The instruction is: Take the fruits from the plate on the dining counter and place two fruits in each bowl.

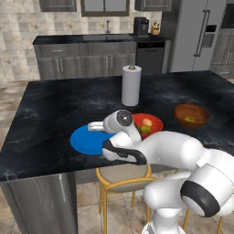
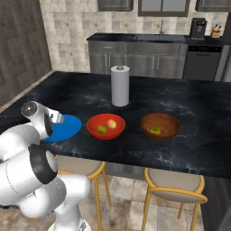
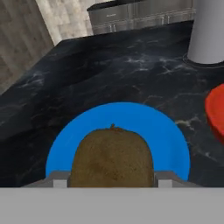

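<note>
Fingers (image 3: 112, 186) clenched around the brown fruit (image 3: 112, 157), above the blue plate (image 3: 170, 131). Red bowl (image 2: 106, 127) holds two fruits; brown bowl (image 2: 159, 125) holds one.

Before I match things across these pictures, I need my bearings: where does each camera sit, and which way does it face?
Left base view: behind the arm on its left, facing forward and down over the dining counter; white arm rises lower right.
Right base view: behind on its right, same counter; arm lower left.
Hand view: on the hand, looking along it at the brown fruit it grips over the blue plate.
Both base views share the plate, red bowl, brown bowl and paper towel roll.
</note>
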